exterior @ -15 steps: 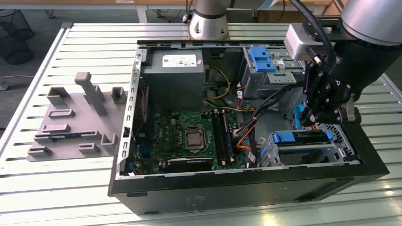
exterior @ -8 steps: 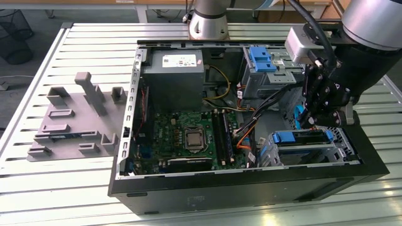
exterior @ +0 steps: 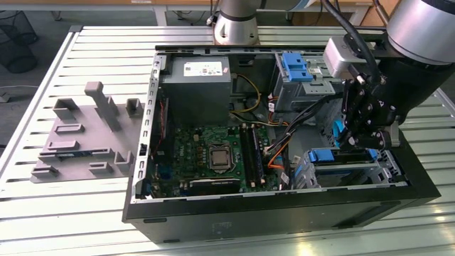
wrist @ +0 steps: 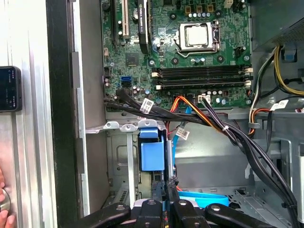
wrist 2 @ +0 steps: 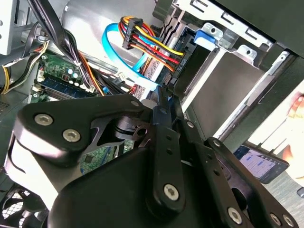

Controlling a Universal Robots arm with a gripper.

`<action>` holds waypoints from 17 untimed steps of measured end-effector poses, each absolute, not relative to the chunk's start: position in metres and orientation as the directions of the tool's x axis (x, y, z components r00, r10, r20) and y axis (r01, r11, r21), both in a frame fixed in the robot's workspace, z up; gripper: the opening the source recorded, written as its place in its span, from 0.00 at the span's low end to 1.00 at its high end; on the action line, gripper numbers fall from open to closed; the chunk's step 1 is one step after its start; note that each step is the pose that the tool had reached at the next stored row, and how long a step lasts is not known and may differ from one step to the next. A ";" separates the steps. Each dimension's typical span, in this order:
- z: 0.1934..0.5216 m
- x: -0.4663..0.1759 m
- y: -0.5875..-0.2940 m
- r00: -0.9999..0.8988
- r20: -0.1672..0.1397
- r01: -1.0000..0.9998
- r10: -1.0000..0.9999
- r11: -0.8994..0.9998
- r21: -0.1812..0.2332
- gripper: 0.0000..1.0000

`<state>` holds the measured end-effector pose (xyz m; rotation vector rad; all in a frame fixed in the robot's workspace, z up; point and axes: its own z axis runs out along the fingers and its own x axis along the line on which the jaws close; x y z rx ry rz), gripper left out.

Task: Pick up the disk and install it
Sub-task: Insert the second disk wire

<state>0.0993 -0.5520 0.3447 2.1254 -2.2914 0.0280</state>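
Note:
The disk point(exterior: 323, 156) stands slotted in the drive cage point(exterior: 341, 173) at the exterior view's right front corner of the open computer case. Its blue bracket shows on top; the silver body is mostly hidden by the cage. In the first wrist view the blue bracket of the disk point(wrist: 152, 154) sits in the bay, with a thin silver edge beside it. My gripper point(exterior: 359, 140) hangs just above and behind the cage. Its black fingers meet at the gripper point(wrist: 166, 183) tips, shut, right at the bracket's end. Whether they pinch anything is hidden. In the second wrist view the gripper point(wrist 2: 164, 97) points toward the cables.
Bundled cables point(wrist: 199, 111) and a blue flat cable point(wrist 2: 114, 42) run close to the fingers. A second cage with a blue latch point(exterior: 295, 66) stands behind. Motherboard point(exterior: 213, 152) and power supply point(exterior: 195, 80) fill the case's left. A phone point(wrist: 9, 88) and a hand point(wrist: 2, 209) lie outside it.

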 end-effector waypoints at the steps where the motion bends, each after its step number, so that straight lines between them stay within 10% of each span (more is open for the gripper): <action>1: 0.345 0.099 -0.552 -0.075 0.024 -0.997 -0.997 0.075 -0.002 0.16; 17: 0.338 0.102 -0.556 -0.076 0.023 -0.997 -0.997 0.077 0.000 0.16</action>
